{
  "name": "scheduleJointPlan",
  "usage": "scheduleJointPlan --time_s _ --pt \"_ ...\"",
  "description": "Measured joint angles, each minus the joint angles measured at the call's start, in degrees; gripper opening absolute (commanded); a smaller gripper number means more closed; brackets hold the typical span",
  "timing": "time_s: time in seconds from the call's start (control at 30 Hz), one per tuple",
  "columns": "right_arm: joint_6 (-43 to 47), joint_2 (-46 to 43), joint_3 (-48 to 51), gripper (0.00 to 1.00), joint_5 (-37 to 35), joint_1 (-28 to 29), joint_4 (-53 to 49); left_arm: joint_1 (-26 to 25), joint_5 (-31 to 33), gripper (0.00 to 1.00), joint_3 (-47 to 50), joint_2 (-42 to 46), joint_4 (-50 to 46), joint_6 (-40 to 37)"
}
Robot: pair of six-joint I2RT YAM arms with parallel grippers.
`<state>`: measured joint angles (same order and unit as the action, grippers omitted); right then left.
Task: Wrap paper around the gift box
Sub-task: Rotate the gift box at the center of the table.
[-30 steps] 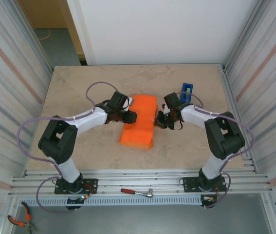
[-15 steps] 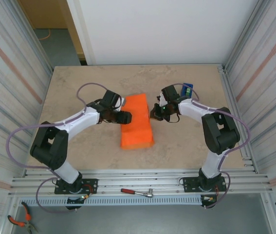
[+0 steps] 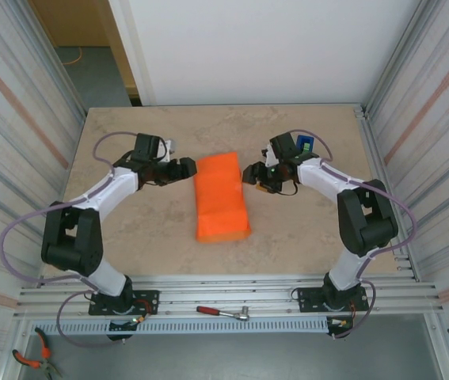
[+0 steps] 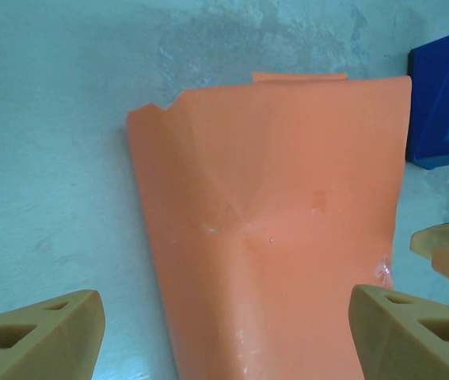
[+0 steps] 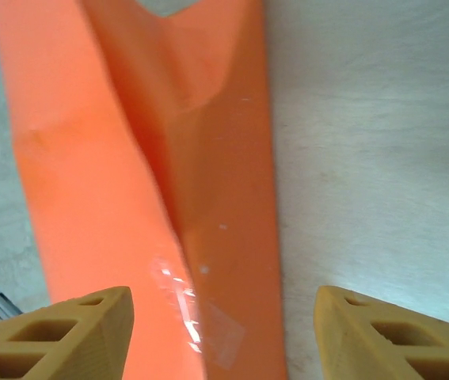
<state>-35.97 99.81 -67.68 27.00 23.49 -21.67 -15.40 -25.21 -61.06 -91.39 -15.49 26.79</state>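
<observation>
orange paper (image 3: 221, 198), gift box hidden inside

My right gripper (image 5: 224, 332), jaws apart, over the creased orange paper (image 5: 129, 158), pale table (image 5: 367, 158) alongside.

The paper (image 3: 221, 198) is laid centrally on the bench (image 3: 129, 245), flanked by the left claw (image 3: 186, 169) and the right claw (image 3: 250, 174); a tape dispenser (image 3: 304, 147) is set behind the right claw.
</observation>
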Motion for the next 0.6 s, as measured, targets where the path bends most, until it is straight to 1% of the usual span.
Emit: scheduleJointPlan --time_s 0.1,0.13,0.2,0.27,0.33,0.4,0.47,0.53,0.6 --pt "-1.01 2.64 -3.63 0.63 -0.44 1.97 0.83 -0.90 -1.66 0.81 -0.02 -3.67 2.47 1.90" --pt "-1.18 3.89 -4.92 0.63 -0.70 2.54 1.16 -1.42 -2.05 0.79 -0.07 -5.01 3.10 2.49" --pt "-1.86 6.16 -6.73 0.60 -1.51 3.34 1.95 -2.36 -2.49 0.74 -0.50 -7.56 3.85 3.50" --pt "-2.89 8.39 -7.65 0.57 -2.12 3.63 2.86 -3.15 -2.91 0.66 -1.79 -10.34 4.42 4.46" --pt "-3.82 10.05 -7.76 0.53 -2.80 3.61 3.50 -3.61 -3.13 0.63 -3.58 -12.52 4.85 5.03" --pt "-4.48 11.08 -7.91 0.53 -2.69 3.39 3.72 -3.74 -3.04 0.62 -5.66 -14.21 4.70 5.22" --pt "-4.63 11.19 -8.74 0.58 -2.99 3.13 3.69 -3.67 -3.02 0.63 -7.48 -15.32 4.83 5.20" --pt "-4.85 11.26 -9.60 0.62 -3.02 3.04 3.61 -3.52 -2.82 0.66 -9.40 -15.98 4.66 5.01" --pt "-4.94 11.23 -10.25 0.64 -3.02 2.89 3.43 -3.34 -2.84 0.70 -10.82 -15.91 4.48 4.44"
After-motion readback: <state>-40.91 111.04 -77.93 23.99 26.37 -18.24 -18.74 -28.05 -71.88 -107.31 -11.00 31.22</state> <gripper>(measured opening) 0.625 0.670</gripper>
